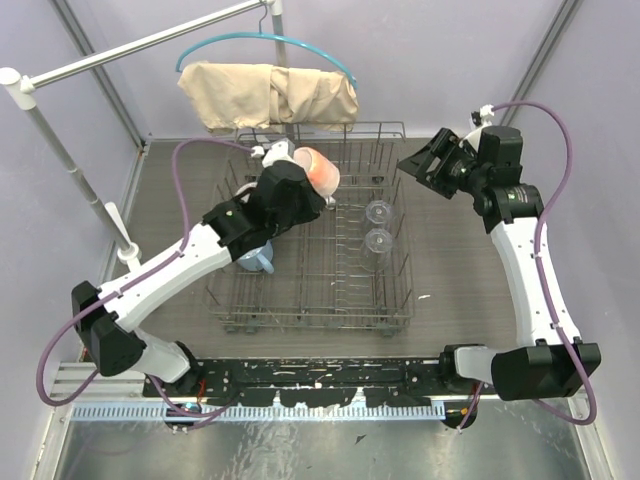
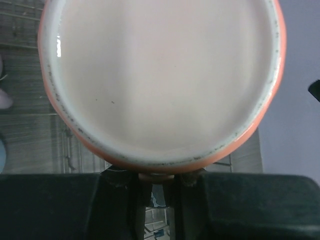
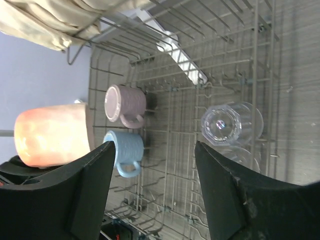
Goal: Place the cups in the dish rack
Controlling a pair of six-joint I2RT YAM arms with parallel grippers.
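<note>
Plainly the piece in play is the peach-orange mug [image 1: 318, 170], gripped by the left hand [image 1: 303, 180] and held in the air over the upper-middle part of the dish rack [image 1: 405, 292] in the overhead view. The left wrist view looks straight at its cream base, so it is tipped with the mouth away from that wrist. The fingers are hidden under its base there, and I cannot tell exactly where they bite. It looks like glazed ceramic, so I judge it stiff, fairly heavy for its size, smooth enough to slip in a loose pinch, and likely to chip if knocked on wire. A hold across the wall at the rim, or on the handle, should suit it best. The right hand [image 1: 413, 165] hangs by the rack's upper-right corner, fingers spread wide with nothing between them. Inside the rack, the mauve-pink mug [image 3: 125, 103] and the light blue mug [image 3: 125, 150] sit just beside each other on the left. The two clear tumblers [image 1: 380, 226] stand one above the other right of centre; being thin glass, they are the things least able to take a bump. Open rows lie between the mugs and the tumblers and along the rack's lower half, though upright tines crowd every row and could catch a rim or handle on the way down. Beyond the rack's upper edge a beige cloth [image 1: 268, 95] hangs low from a blue hanger [image 1: 265, 42], limiting room there. Bare tabletop [image 1: 470, 270] lies to the right.
</note>
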